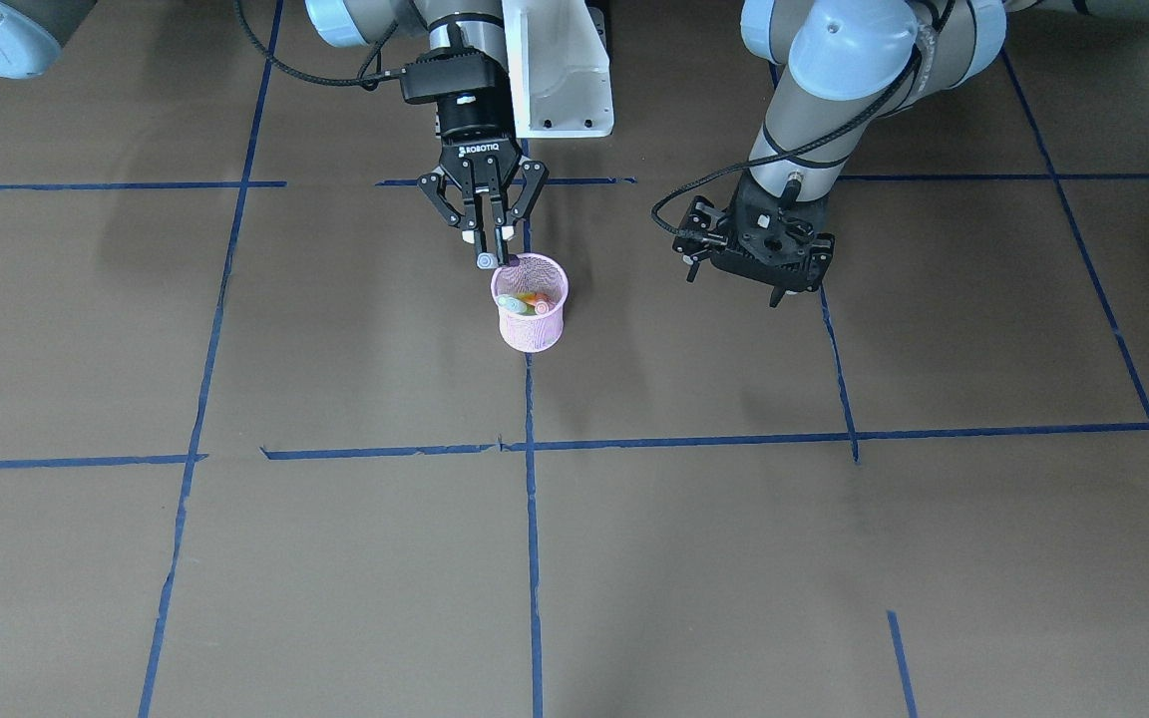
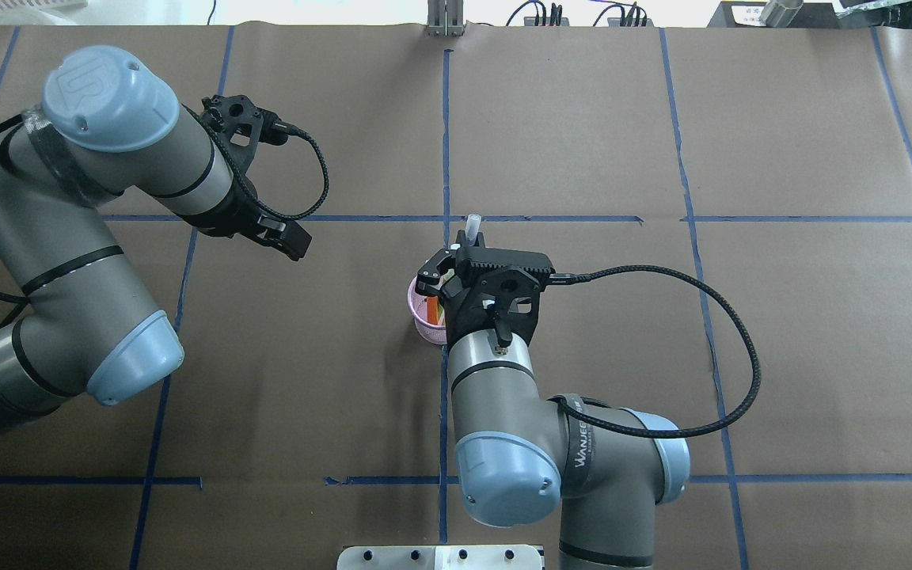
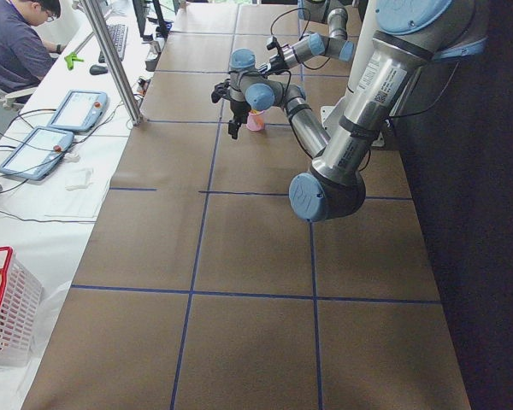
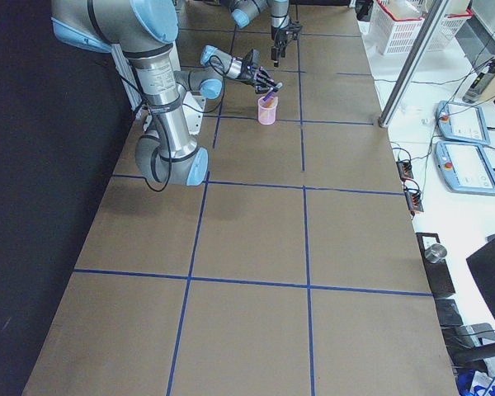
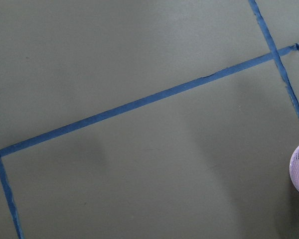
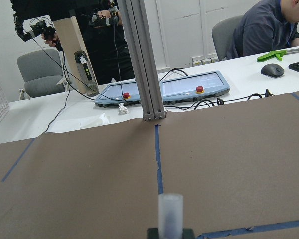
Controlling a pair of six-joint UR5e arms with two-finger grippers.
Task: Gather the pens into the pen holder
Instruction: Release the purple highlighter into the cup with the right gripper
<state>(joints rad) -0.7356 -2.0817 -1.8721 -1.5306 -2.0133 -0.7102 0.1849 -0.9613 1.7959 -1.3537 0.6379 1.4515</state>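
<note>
The right fingers (image 1: 482, 221) are pressed together on the purple pen (image 1: 486, 260), gripping it short of its pale translucent cap (image 6: 170, 211), which pokes out past the fingertips. From the right-side view the pen hangs tilted, its lower end at or just inside the mouth of the pen holder (image 1: 532, 324); how far in, I cannot tell. The holder stands upright on the worktop (image 1: 734, 558), just beside a blue tape line (image 1: 532, 519). The green pen (image 1: 515, 304) and orange pen (image 1: 537, 297) already lean inside, so this looks like the last drop. To do it well: bring the lower tip clear of the near rim and over the open middle, tip the pen closer to upright, then part the fingers only once the tip is below the rim. Released too flat, it could bridge the rim or lever out, since the cup is shorter than a pen. The holder is light pink wire mesh, round, thin-walled, and would likely slide or tip if nudged. The pens are smooth, slim plastic sticks, apt to roll. The worktop is matte brown paper. The left fingers (image 2: 286, 237) hang well apart from the holder, over bare paper; they are wide apart.
</note>
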